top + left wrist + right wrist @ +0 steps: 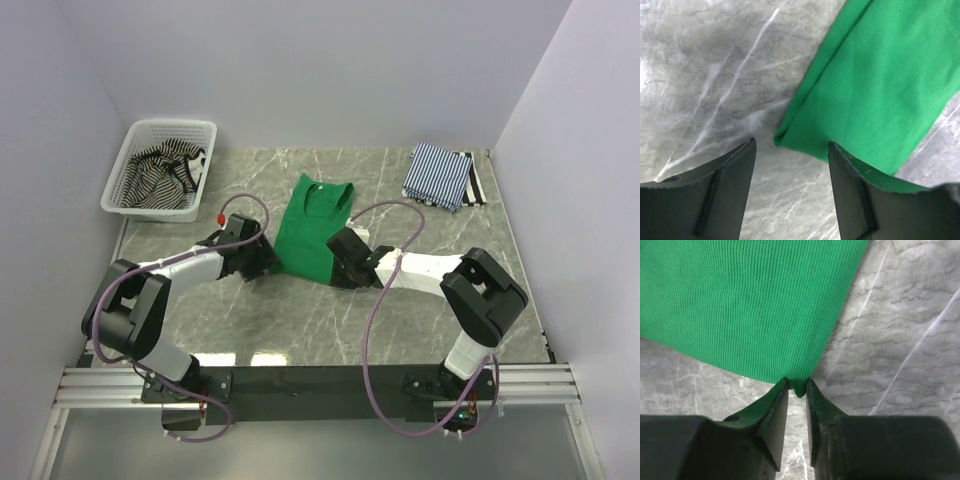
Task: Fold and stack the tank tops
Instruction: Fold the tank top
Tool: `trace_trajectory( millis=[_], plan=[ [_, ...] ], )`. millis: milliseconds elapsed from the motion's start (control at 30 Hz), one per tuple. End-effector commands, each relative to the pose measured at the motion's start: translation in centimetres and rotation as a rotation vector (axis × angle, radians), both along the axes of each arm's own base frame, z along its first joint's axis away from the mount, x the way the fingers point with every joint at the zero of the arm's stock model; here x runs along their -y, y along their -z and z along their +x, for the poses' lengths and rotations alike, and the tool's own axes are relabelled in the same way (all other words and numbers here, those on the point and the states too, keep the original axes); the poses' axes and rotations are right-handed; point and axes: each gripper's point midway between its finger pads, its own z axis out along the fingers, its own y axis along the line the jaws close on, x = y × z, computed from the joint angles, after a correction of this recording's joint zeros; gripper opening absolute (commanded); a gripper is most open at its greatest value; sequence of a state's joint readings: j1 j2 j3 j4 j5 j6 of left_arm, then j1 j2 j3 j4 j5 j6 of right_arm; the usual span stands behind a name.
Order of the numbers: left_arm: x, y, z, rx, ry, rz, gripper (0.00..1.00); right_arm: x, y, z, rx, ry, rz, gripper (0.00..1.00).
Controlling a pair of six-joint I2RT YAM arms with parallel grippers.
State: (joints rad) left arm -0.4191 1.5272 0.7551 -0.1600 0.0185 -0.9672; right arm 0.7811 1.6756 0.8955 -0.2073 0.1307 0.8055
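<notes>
The bright green tank top [312, 232] lies spread flat in the middle of the table, neckline at the far end. My right gripper [797, 385] is shut on its near right corner [799, 388], pinching the hem. My left gripper [791, 150] is open just before the near left corner [785, 139] of the green top, one finger at each side of it. The blue-and-white striped top [437, 175] lies folded at the far right, on a folded black-and-white striped cloth [474, 186]. Another black-and-white striped top [165, 172] lies crumpled in the basket.
A white mesh basket [135, 141] stands at the far left corner. White walls close in the table on three sides. Both arms reach in low from the near edge, cables [372, 320] looping over the table.
</notes>
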Motion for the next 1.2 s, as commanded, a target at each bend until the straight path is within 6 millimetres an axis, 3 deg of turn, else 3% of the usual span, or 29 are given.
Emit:
trace_trajectory(
  millis=[0,133,200,233,333,400,567,700,800,933,1033,1167],
  plan=[
    [0.1,0.1,1.0,0.029,-0.028,-0.012,0.63,-0.2,0.0,0.3,0.012,0.008,0.0,0.24],
    [0.2,0.6,1.2,0.022,-0.032,-0.012,0.54,0.0,0.0,0.0,0.006,0.0,-0.005,0.15],
    [0.2,0.9,1.2,0.016,-0.031,-0.01,0.43,0.1,0.0,-0.2,0.0,-0.007,-0.008,0.12],
    [0.2,1.1,1.1,0.013,-0.032,-0.01,0.28,0.1,0.0,-0.4,-0.004,-0.011,-0.006,0.1],
    [0.1,1.5,0.5,0.001,-0.03,-0.007,0.08,0.4,0.2,-1.1,-0.019,-0.026,-0.01,0.05],
    [0.0,1.2,-0.3,0.0,-0.025,-0.012,0.01,0.7,0.3,-1.9,-0.034,-0.042,-0.01,0.05],
    [0.0,-0.1,-3.1,-0.008,-0.009,-0.018,0.01,0.6,0.0,-4.6,-0.055,-0.105,-0.042,0.03],
    [-1.8,-0.3,-5.4,-0.033,-0.04,0.027,0.01,-1.0,-0.3,-8.8,-0.071,-0.212,-0.063,0.02],
    [-3.3,0.0,-8.6,-0.108,-0.055,0.068,0.01,-2.0,-0.5,-12.4,-0.114,-0.301,-0.061,0.01],
    [-4.2,-0.6,-11.6,-0.136,-0.052,0.11,0.01,-2.6,-2.2,-15.0,-0.11,-0.372,-0.058,0.0],
    [-4.9,-2.5,-11.4,-0.084,-0.06,0.131,0.01,-3.4,-4.5,-14.4,-0.074,-0.376,-0.035,0.0],
    [-4.5,-7.0,-7.7,0.042,-0.075,0.136,0.01,-4.2,-6.5,-11.9,-0.021,-0.368,-0.069,0.0]
  ],
)
